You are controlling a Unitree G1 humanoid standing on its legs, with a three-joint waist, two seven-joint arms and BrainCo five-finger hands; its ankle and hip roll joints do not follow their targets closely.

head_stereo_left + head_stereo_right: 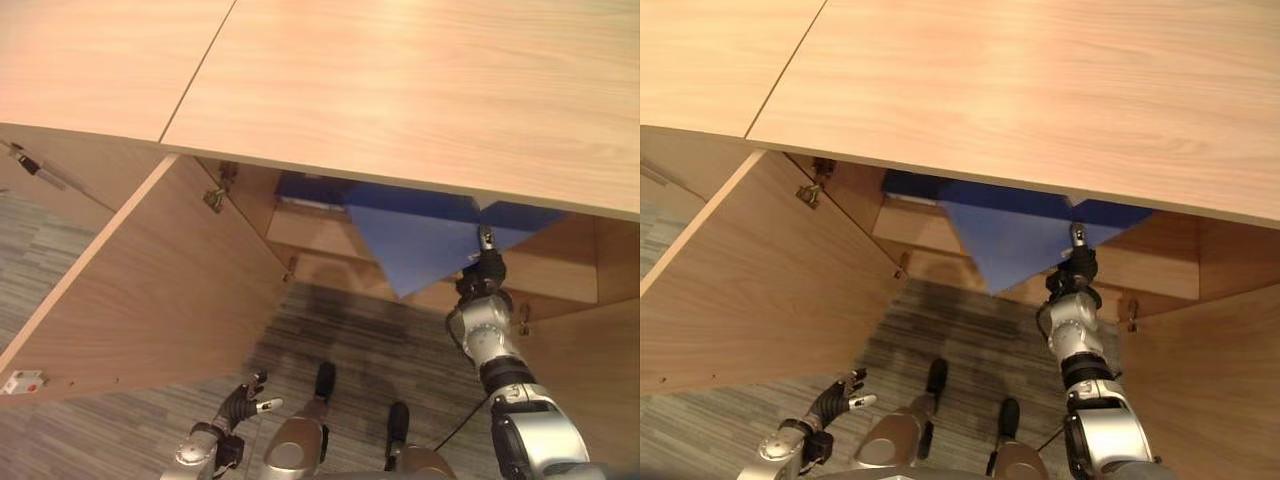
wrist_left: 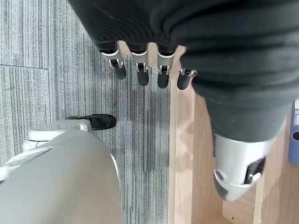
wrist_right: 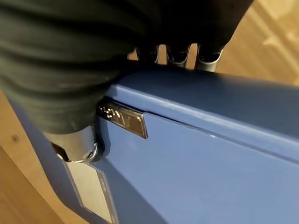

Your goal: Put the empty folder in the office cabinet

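The blue folder (image 1: 425, 245) hangs tilted in the mouth of the open wooden cabinet (image 1: 400, 80), one corner pointing down and its upper part hidden under the cabinet top. My right hand (image 1: 487, 265) is shut on its right side. In the right wrist view the fingers (image 3: 205, 58) curl over the folder's (image 3: 210, 158) edge and the thumb (image 3: 77, 144) presses on its near face beside a metal label holder. My left hand (image 1: 240, 400) hangs low at the lower left above the carpet, fingers (image 2: 142, 70) straight and holding nothing.
The cabinet's left door (image 1: 150, 290) stands swung out towards me, and the right door (image 1: 590, 370) is open at the right. Another dark blue folder (image 1: 310, 187) rests deeper inside above a shelf (image 1: 310, 232). Grey carpet (image 1: 360, 330) lies between the doors.
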